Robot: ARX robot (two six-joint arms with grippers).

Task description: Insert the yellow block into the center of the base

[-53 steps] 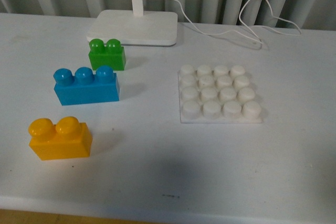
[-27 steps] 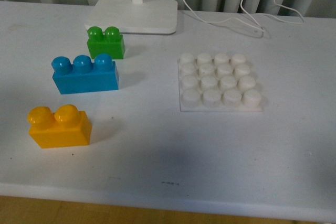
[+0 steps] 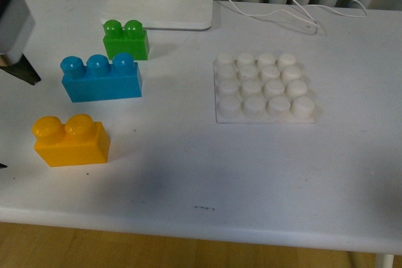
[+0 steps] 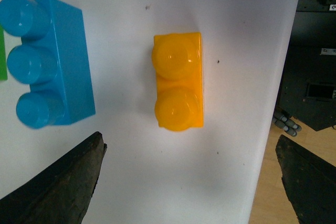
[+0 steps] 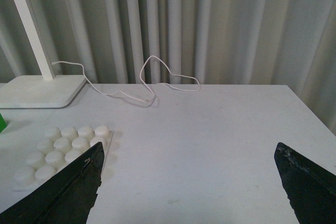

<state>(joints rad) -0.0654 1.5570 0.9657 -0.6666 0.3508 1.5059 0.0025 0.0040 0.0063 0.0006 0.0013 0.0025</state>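
Observation:
The yellow block [image 3: 70, 140] lies near the table's front left, two studs up. The left wrist view shows it from above [image 4: 177, 88]. My left gripper [image 3: 16, 122] is at the far left edge of the front view, above and just left of the block. In its own view the left gripper [image 4: 191, 182] is open and empty, with the block just beyond the fingertips [image 4: 63, 182]. The base [image 3: 264, 89] lies right of centre, with nothing on its studs; it also shows in the right wrist view [image 5: 63, 148]. My right gripper [image 5: 191, 182] is open and empty, right of the base and out of the front view.
A blue three-stud brick [image 3: 100, 78] and a green two-stud brick [image 3: 127, 40] stand behind the yellow block. A white lamp foot [image 3: 164, 5] with a cable [image 3: 295, 10] is at the back. The table's front edge [image 4: 262, 129] runs close to the yellow block.
The front view has tilted down, so everything sits higher in the picture. My left gripper has come into view at the far left, beside the yellow block. The bricks and base have not moved.

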